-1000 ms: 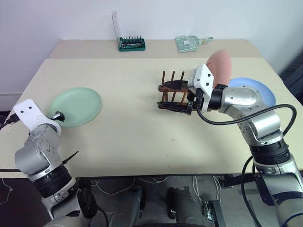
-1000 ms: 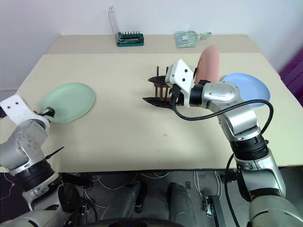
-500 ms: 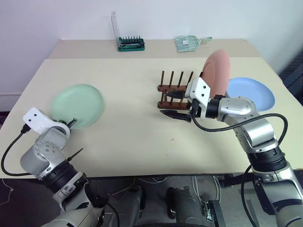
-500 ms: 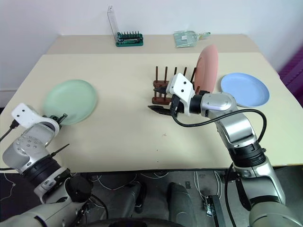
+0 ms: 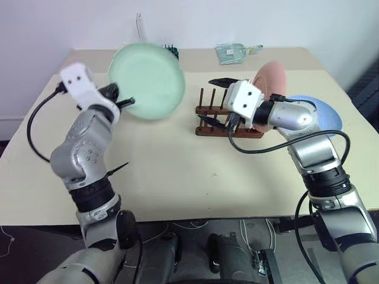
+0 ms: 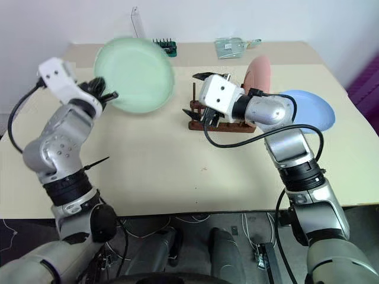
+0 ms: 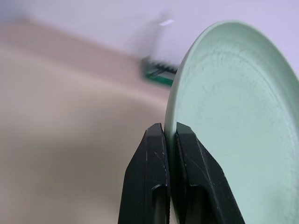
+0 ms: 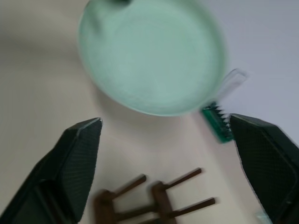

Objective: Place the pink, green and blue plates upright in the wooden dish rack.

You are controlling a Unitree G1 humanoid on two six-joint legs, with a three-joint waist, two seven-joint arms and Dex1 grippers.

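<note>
Small dark wooden dish rack point(image 5: 228, 123) standing near the middle of the tan counter point(image 5: 177, 177), thin pegs upright. Pink plate point(image 5: 273, 80) standing upright at the rack's right end, among the pegs as far as can be seen. Blue plate point(image 5: 328, 115) lying flat on the counter just beyond, to the right, partly hidden behind the right arm. Green plate point(image 5: 148, 72) lifted clear of the counter, up and to the left of the rack, tilted nearly on edge with its hollow face toward the camera. Left gripper point(image 7: 170, 135) pinching the green plate's rim, black fingers pressed tight on either side of it. Right gripper point(image 5: 216, 100) hovering at the rack's near left side, fingers spread wide, one above and one below, nothing between them. Green screwdriver-bit holder point(image 6: 166, 44) at the counter's far edge, mostly hidden behind the raised plate. Clear packet point(image 5: 235, 53) farther right along the far edge.
</note>
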